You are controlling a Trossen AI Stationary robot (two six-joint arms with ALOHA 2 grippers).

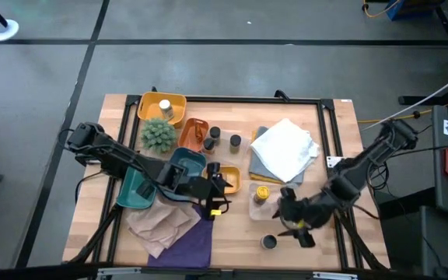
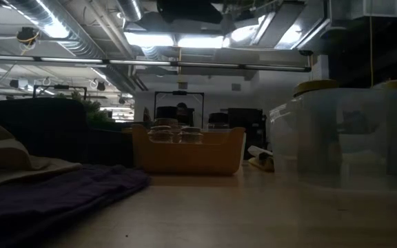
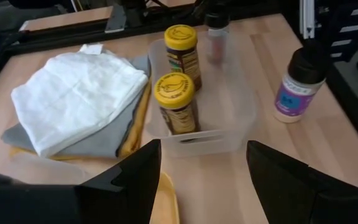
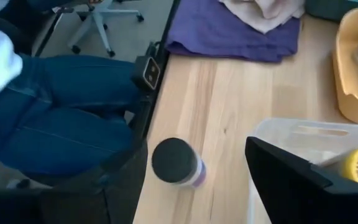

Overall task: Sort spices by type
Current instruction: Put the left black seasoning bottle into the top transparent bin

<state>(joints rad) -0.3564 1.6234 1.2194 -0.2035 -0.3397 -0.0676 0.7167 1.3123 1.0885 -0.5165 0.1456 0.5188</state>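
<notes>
Two yellow-lidded spice jars (image 3: 182,74) are sitting in the clear tray (image 3: 229,134) just ahead of your left gripper (image 3: 204,177), whose fingers are standing apart and holding nothing. A third jar with a dark cap (image 3: 215,36) is standing at the tray's far end, beyond the yellow lids. Off to one side of those open fingers, outside the tray, a dark-capped jar with a purple label (image 3: 298,84) is resting upright on the bare wood. On the other side, you are looking at folded white and grey cloths (image 3: 79,102).

Your right gripper (image 1: 295,222) is hovering over the clear tray's near corner, its fingers also spread and empty. The purple-labelled jar (image 4: 176,162) is standing between those two fingers in the right wrist view, below them on the table, untouched. Beyond them a purple cloth (image 4: 235,31) is lying, and a person's legs in blue jeans (image 4: 61,112) are showing past the table edge.
</notes>
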